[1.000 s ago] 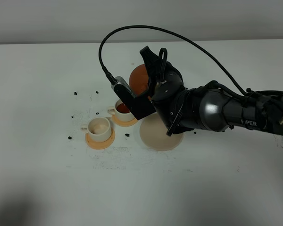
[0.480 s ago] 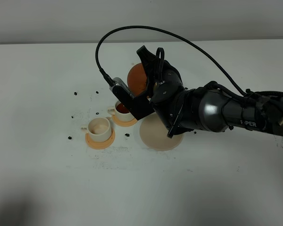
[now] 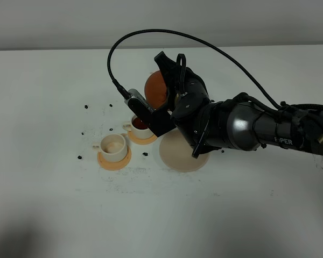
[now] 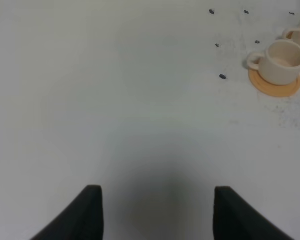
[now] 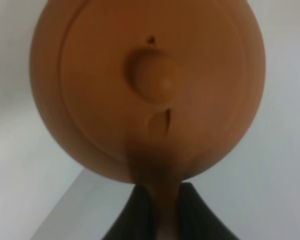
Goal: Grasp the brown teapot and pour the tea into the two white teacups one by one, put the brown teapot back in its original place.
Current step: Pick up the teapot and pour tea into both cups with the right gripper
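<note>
We see the right hand (image 5: 159,220) clamped on the loop handle of the brown teapot (image 3: 155,89), which runs down between its two fingers in the wrist view. The teapot hangs in the air, off the beige mat (image 3: 181,152), above the table (image 3: 54,204) just beyond the mat's far left edge. The mat lies bare, partly covered by the dark arm that reaches over it. From the wrist we look straight onto the lid and its round knob (image 5: 153,80); we cannot make out the spout.

Just left of the mat stands the nearer white teacup (image 3: 140,124) on an orange coaster (image 3: 142,140), with dark reddish tea in it; the teapot hovers close above and behind this cup. Further left of the mat, past the first cup, sits the second white teacup (image 3: 113,145) on its own coaster (image 3: 116,161); its inside looks pale. Small dark specks (image 3: 79,157) are scattered on the table around the cups.

The left hand (image 4: 157,202) hovers over bare table well left of the mat, its fingers apart and holding nothing.
</note>
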Motion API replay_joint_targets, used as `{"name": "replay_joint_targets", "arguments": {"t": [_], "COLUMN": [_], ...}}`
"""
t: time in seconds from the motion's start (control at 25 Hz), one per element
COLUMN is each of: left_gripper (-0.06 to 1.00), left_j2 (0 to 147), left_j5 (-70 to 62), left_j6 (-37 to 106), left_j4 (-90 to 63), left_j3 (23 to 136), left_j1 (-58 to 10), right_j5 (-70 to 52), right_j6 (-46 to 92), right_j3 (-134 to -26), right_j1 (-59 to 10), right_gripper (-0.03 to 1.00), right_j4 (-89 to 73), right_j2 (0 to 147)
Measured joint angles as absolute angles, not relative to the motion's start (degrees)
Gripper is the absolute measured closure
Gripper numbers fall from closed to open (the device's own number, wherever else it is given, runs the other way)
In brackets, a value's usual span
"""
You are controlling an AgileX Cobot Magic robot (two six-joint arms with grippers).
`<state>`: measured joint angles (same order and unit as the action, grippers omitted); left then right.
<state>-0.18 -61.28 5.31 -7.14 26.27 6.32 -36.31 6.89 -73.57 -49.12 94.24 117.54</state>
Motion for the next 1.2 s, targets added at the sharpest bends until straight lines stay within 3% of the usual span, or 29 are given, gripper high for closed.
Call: {"name": "replay_joint_targets", "arguments": {"t": [0.68,1.2], "left_gripper": [0.43,0.43], "left_j2": [-0.2,-0.2], "left_j5": [-61.3,-61.3], "left_j6": [5.4,5.4], "left_j4": [-7.1,-7.1], "left_j3": [26.3,26.3], "left_j1": [6.3,6.3], "right_j5": [-36.4,-36.6], "right_j6": [7.0,0.6], "right_j3": [-73.6,-73.6], "right_j1": [-49.1,-49.1], "right_gripper": [0.85,0.85], "right_j4": [94.5,83.2], "right_j2": [117.5,117.5]}}
